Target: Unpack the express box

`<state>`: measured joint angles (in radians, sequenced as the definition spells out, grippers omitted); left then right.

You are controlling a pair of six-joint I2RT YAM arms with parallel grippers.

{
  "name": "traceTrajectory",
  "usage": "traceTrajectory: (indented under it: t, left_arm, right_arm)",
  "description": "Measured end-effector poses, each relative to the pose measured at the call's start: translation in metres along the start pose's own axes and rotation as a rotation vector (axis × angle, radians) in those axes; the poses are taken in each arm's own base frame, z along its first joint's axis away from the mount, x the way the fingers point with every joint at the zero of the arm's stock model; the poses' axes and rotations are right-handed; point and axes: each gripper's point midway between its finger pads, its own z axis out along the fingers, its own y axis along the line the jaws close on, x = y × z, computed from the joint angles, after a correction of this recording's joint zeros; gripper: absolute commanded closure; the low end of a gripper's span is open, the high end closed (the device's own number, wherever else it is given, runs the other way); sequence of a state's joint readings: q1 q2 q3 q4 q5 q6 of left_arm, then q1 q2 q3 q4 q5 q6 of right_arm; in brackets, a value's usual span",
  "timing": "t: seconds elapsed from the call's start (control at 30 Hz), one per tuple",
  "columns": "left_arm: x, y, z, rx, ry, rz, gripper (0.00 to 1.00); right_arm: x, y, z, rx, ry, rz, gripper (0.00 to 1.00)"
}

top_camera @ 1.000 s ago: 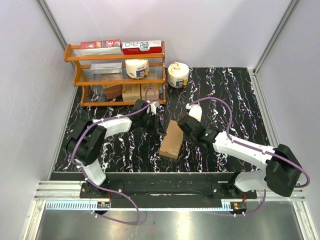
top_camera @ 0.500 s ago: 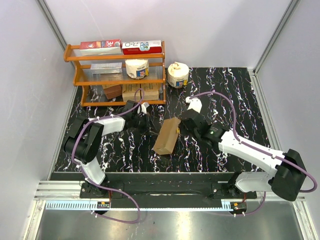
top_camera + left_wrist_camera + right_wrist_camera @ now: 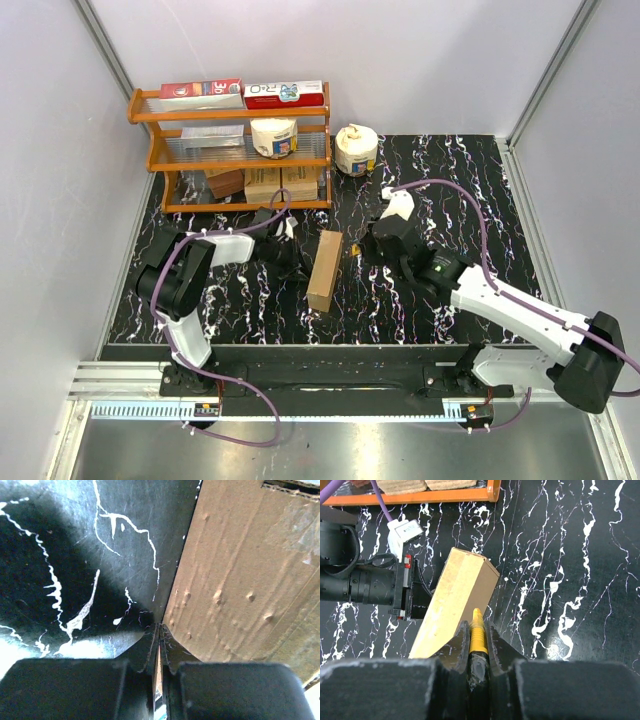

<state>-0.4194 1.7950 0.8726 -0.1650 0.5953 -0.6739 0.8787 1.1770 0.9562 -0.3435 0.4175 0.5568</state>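
Express box (image 3: 325,270) on edge on counter (image 3: 450,200); left jaws closed at its side (maybe pinching cardboard); right jaws clamped on yellow tool (image 3: 477,629).

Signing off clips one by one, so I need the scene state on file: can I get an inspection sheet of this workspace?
Surface: black marbled tabletop, no spills seen.
Job's things: express box lies on the tabletop between the two grippers.
Clutter: orange rack at the back holds cartons, a roll and small brown boxes; a white roll stands beside it.
Grippers: left gripper shut, tips at the box's edge; right gripper shut on a yellow tool pointing at the box.
Cables: purple cables run along both arms, none over the box.
Surroundings: white enclosure walls; nothing else seen.
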Motion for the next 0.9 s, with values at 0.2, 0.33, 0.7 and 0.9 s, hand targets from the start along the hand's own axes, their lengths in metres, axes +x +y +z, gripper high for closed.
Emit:
traceTrajectory:
  t: [0.2,0.33,0.7,0.9]
  left_arm:
    - [-0.005,0.007,-0.011,-0.092,-0.037,0.018,0.82]
    - [-0.024,-0.005,-0.04,-0.153,-0.138,0.089,0.67]
    - [-0.086,-0.122,-0.105,0.04,-0.393,0.384,0.52]
    - [-0.082,-0.142,-0.067,0.1,-0.273,0.466,0.52]
  right_arm:
    - [0.0,0.004,-0.003,-0.027,0.006,-0.009,1.0]
    - [0.004,0.02,-0.009,-0.108,0.028,-0.048,1.0]
    - [0.034,0.121,-0.031,-0.393,0.048,-0.255,1.0]
    - [0.082,0.131,-0.008,-0.349,0.096,-0.409,1.0]
